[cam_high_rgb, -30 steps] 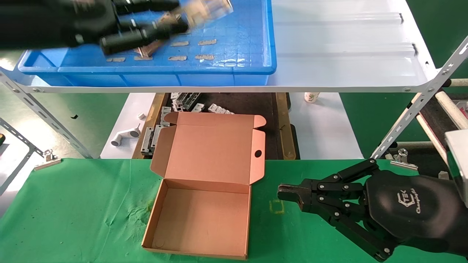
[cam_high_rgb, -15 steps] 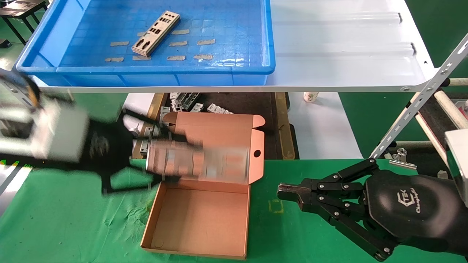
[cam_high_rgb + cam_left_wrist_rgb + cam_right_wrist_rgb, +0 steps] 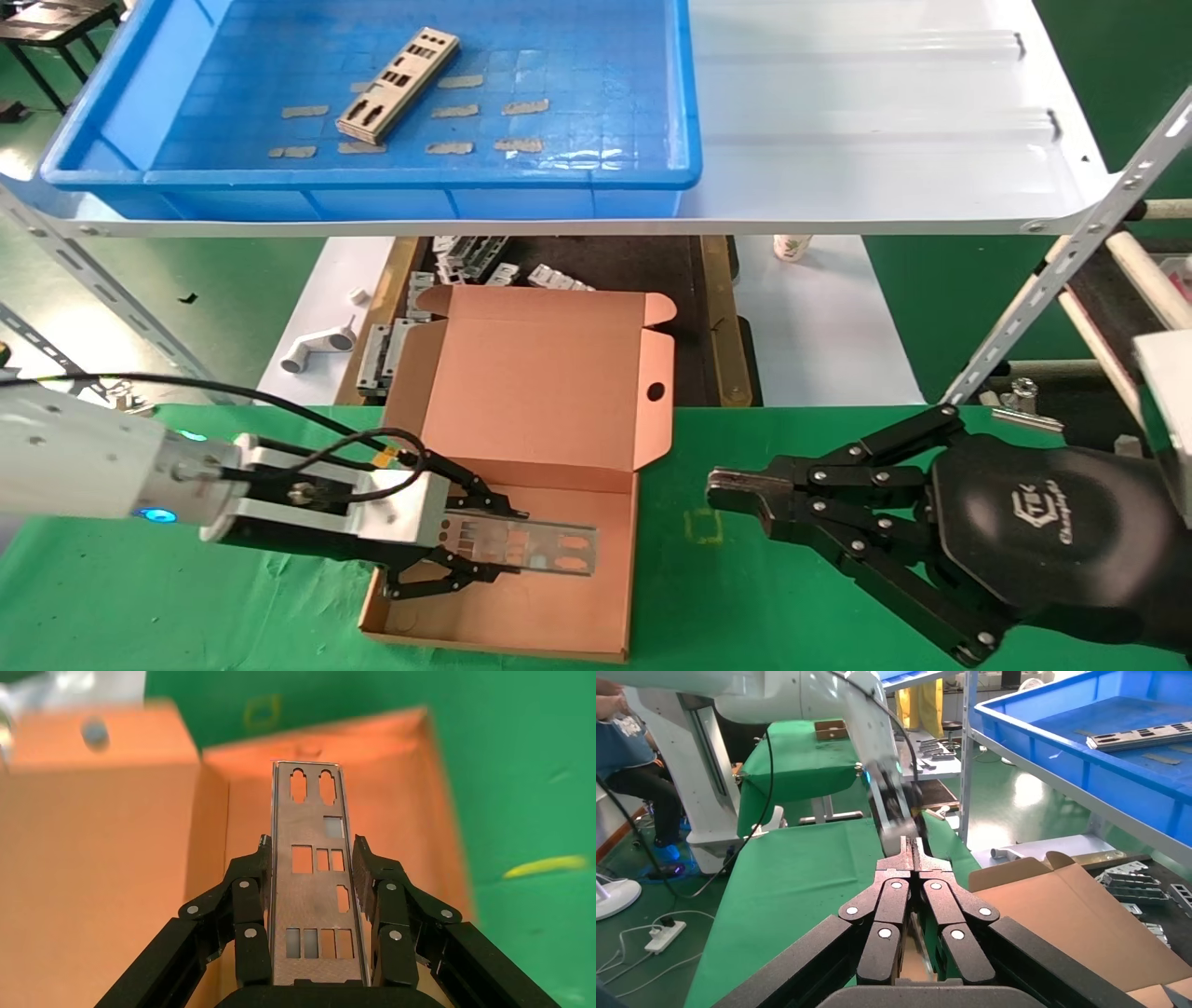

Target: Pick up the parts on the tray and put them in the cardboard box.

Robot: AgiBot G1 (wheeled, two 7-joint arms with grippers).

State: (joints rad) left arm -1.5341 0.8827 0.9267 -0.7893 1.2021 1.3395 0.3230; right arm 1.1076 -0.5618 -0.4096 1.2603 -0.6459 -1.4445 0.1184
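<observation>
My left gripper (image 3: 484, 545) (image 3: 311, 857) is shut on a part (image 3: 535, 550) (image 3: 307, 822), a thin silver plate with punched cut-outs, gripped by its long edges. The plate lies flat, low over the base of the open cardboard box (image 3: 549, 401) (image 3: 105, 846) (image 3: 1081, 917); I cannot tell whether it touches the floor. A second part (image 3: 398, 84) (image 3: 1141, 735) lies in the blue tray (image 3: 419, 175) (image 3: 1088, 762) on the shelf. My right gripper (image 3: 736, 494) (image 3: 912, 846) is shut and empty above the green table, to the right of the box.
The white shelf sheet (image 3: 885, 121) carries the tray above and behind the box. Chunky grey brackets (image 3: 470, 256) and a white pipe fitting (image 3: 317, 349) lie under it. Slanted shelf struts (image 3: 1052, 270) stand at the right. Green cloth (image 3: 186, 606) covers the table.
My left arm carried the plate from the tray down to the cardboard box and now holds it low over the box base. The right arm has not moved.
</observation>
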